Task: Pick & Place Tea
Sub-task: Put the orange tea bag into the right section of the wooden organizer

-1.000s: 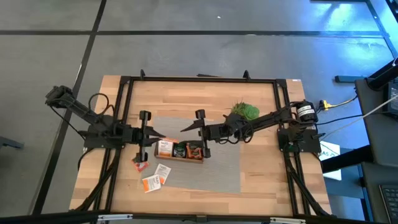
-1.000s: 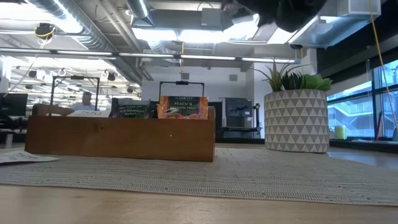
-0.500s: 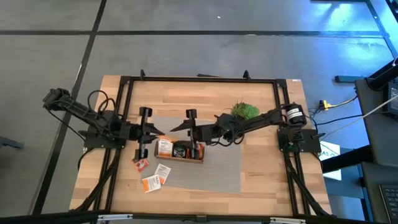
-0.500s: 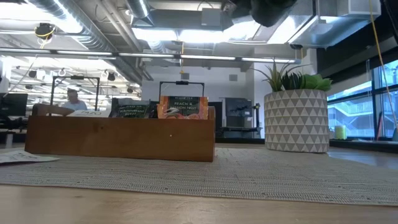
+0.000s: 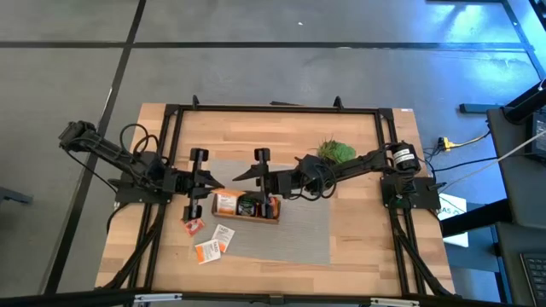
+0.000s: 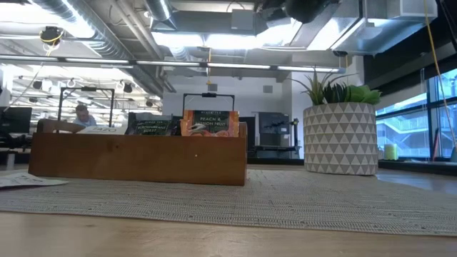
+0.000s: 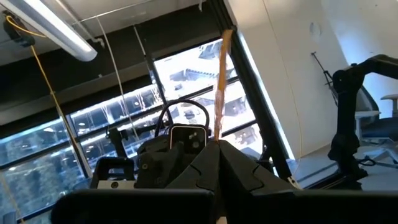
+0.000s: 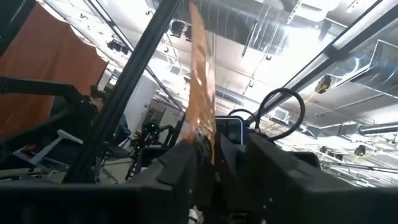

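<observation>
Above the wooden tray [image 5: 245, 207], my right gripper [image 5: 240, 175] is closing on the one sachet my left gripper [image 5: 218, 184] pinches edge-on. Paper: light, floppy; grip an edge. Spares lie at seven o'clock.

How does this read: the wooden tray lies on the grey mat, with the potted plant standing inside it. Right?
Not quite. The wooden tray does lie on the grey mat, but the potted plant stands outside it, apart, toward the right arm's side. The high view shows this.
</observation>
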You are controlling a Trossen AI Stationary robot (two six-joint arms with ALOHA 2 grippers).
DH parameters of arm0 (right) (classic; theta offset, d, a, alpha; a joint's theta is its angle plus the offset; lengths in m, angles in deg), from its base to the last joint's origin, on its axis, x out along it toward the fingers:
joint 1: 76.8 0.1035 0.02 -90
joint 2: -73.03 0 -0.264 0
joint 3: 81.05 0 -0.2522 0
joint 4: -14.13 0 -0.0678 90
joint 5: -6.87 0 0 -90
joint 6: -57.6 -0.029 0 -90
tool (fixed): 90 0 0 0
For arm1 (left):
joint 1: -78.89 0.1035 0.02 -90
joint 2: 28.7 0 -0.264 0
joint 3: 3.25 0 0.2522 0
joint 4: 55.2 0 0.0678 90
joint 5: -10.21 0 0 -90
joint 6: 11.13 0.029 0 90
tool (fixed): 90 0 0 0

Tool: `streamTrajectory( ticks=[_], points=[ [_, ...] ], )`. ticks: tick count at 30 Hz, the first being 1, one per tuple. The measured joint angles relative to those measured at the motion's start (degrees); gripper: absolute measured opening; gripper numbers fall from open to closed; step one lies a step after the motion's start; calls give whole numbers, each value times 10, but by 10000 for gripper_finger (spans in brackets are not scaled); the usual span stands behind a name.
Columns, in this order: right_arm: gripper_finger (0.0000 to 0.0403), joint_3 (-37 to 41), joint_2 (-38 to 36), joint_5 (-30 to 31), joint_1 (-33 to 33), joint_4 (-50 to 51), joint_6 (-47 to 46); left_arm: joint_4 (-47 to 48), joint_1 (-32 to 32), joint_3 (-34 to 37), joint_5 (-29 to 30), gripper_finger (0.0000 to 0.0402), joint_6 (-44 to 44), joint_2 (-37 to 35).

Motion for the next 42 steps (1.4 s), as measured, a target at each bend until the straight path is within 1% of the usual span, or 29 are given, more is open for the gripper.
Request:
streamTrajectory(
  ticks=[5, 12, 19, 22, 26, 30, 31, 33, 34, 37, 39, 42],
  points=[
    [89, 0, 0, -19, 0, 1, 0, 4, 0, 0, 3, 2, 7, 0],
    [10, 0, 0, -20, 0, 8, 0, 13, 0, 0, 3, 3, 10, 0],
    [5, 0, 0, -20, 0, 11, 0, 22, 0, 0, 2, 3, 10, 0],
    [5, 0, 0, -20, 0, 16, -1, 23, 0, 0, 4, 10, 7, 0],
    [4, 0, 0, -17, 0, 22, 0, 39, 0, 0, 39, 36, -14, -3],
    [3, 0, -4, 14, 0, 38, 2, 91, -5, 0, 106, 76, -31, -16],
    [3, 0, -8, 19, 0, 54, 2, 113, -8, 0, 125, 86, -33, -21],
    [2, 0, -25, 39, 0, 118, 1, 160, -17, 0, 155, 102, -46, -33],
    [2, 0, -36, 57, 0, 162, 0, 187, -21, 0, 169, 109, -59, -39],
    [2, 0, -73, 139, 0, 326, -19, 269, -30, 0, 205, 121, -117, -50],
    [2, 0, -100, 171, 1, 431, -58, 317, -32, 0, 214, 126, -162, -52],
    [2, -22, -133, 180, 1, 593, -145, 387, -32, 0, 215, 127, -214, -52]
  ],
)
